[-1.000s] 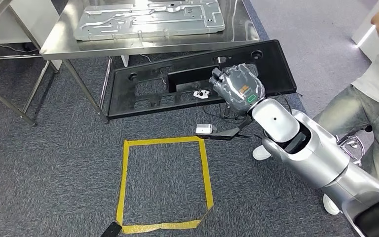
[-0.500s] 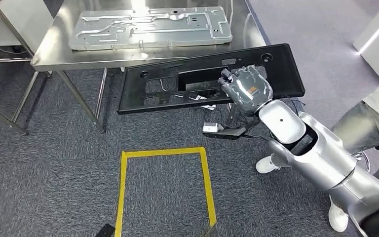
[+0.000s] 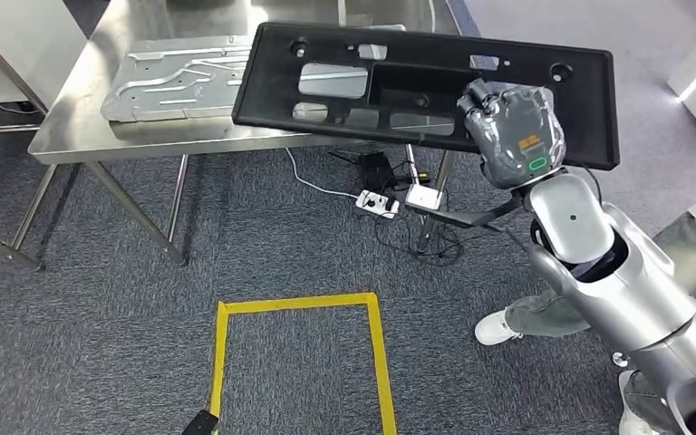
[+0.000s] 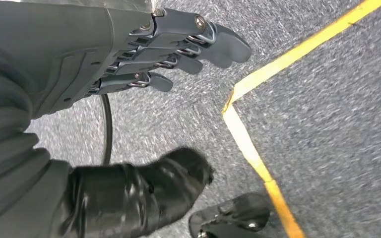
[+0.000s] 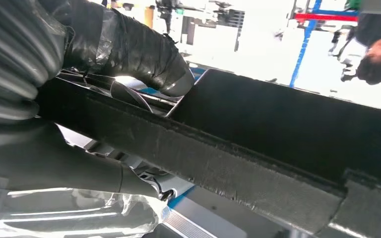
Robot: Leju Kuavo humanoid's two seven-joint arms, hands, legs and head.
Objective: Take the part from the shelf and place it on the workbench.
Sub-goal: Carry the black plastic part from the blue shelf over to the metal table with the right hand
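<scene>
In the head view the right robot hand (image 3: 514,134) clamps the black part (image 3: 417,86) near its right end, its long axis running left-right, left half above the tabletop (image 3: 82,136), beside a metal panel (image 3: 177,77). In the left wrist view the left robot hand (image 4: 178,47) hangs empty over carpet, fingers loosely apart (far from the work). In the right wrist view the fingers (image 5: 129,49) wrap the part's edge.
</scene>
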